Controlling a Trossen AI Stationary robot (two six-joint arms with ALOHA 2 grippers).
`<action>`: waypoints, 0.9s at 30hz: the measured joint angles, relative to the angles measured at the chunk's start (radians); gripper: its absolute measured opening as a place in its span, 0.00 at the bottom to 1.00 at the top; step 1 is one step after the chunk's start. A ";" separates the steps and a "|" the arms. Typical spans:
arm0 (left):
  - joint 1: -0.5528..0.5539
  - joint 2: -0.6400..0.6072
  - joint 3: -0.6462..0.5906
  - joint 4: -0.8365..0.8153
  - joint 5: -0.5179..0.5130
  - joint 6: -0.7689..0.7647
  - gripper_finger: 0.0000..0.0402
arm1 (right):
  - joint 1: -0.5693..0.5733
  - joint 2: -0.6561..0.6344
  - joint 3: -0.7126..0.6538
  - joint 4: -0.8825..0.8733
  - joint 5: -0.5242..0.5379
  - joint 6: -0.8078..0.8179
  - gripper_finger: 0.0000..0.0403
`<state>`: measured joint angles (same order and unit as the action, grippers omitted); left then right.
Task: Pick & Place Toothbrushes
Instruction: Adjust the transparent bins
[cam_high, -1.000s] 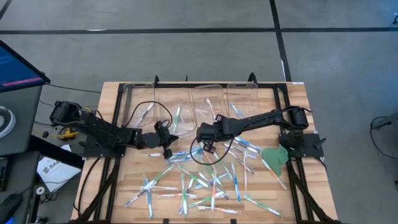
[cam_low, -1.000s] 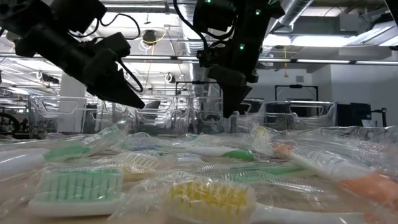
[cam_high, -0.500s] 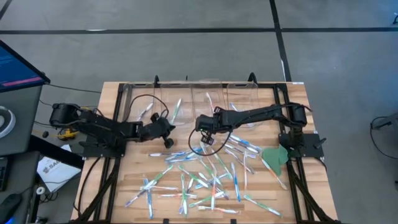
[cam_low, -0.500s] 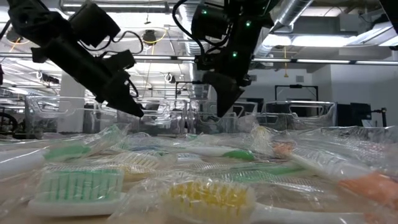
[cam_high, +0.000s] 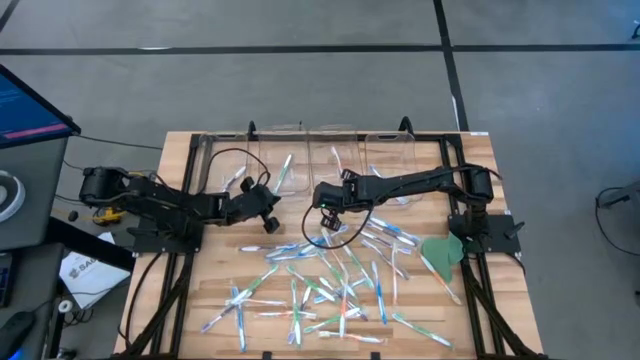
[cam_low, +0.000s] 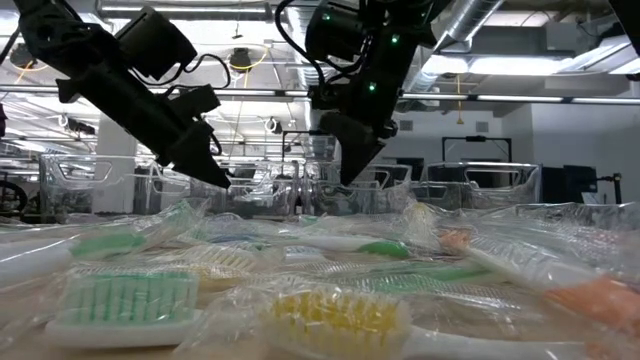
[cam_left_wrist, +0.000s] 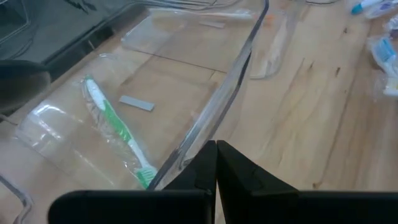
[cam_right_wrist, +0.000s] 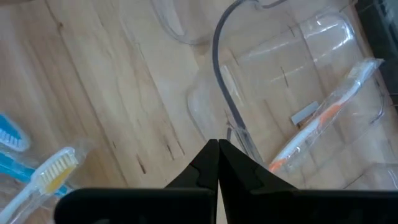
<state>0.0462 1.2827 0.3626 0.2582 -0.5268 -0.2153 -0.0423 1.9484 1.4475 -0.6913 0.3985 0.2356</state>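
Two shut tools (cam_high: 268, 203) (cam_high: 325, 197), scattered toothbrushes (cam_high: 330, 285), clear bins (cam_high: 335, 160)

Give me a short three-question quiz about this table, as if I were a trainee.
1. True or false: both pincers, left and right, are shut and empty.
2. What colour is the toothbrush in the clear bin ahead of the left pincer? A) green B) purple C) red
3. Where do most toothbrushes lie: in the bins or loose on the wooden table?

Key: 1 true; 2 A; 3 loose on the table.
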 joint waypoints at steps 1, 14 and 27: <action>-0.003 0.000 0.000 0.002 0.004 0.000 0.00 | 0.004 0.000 0.000 0.000 0.000 0.000 0.00; -0.149 -0.205 0.000 -0.008 0.026 -0.005 0.00 | 0.243 -0.146 0.002 -0.273 0.019 0.246 0.00; -0.317 -0.262 0.000 -0.007 0.014 -0.006 0.00 | 0.256 -0.163 -0.121 -0.652 -0.004 0.640 0.00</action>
<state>-0.2707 1.0210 0.3626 0.2508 -0.5127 -0.2209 0.2139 1.7852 1.3261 -1.3428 0.3949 0.8761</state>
